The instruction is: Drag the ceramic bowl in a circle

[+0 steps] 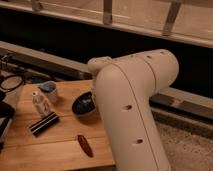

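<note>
A dark ceramic bowl (83, 105) sits on the wooden table (55, 150), near its middle. Its right side is covered by my large white arm (132, 100), which fills the right half of the view. My gripper is hidden behind the arm, somewhere on the bowl's right side, so I cannot see whether it touches the bowl.
A small blue-grey cup (49, 90) and a small clear bottle (40, 103) stand left of the bowl. A black rectangular object (44, 123) lies in front of them. A red oblong object (85, 145) lies near the front edge. A dark ledge and railing run behind the table.
</note>
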Available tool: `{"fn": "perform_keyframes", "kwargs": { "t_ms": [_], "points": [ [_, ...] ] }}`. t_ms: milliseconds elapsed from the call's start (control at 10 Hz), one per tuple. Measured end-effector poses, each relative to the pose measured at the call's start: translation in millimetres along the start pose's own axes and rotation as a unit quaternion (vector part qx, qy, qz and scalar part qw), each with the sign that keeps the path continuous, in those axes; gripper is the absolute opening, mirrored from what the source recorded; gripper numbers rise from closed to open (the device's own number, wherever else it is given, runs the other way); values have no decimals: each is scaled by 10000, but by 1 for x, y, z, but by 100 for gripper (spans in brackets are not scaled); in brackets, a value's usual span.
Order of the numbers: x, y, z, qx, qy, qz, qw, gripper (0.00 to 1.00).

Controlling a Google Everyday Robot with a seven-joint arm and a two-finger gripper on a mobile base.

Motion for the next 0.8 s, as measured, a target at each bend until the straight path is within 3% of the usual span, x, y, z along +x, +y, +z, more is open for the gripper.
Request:
{"fn": "perform_keyframes", "kwargs": {
  "t_ms": [200, 500, 600, 700, 800],
  "points": [
    [-9, 8, -2, -138, 5, 47, 9999, 38],
    [-63, 2, -21, -560, -10, 353, 9978, 6],
    [-76, -3, -28, -672, -50, 430, 9968, 2],
    [-90, -9, -53, -878, -307, 491, 9945, 4],
    [-88, -10, -72, -892, -382, 474, 9942, 6]
  ]
}}
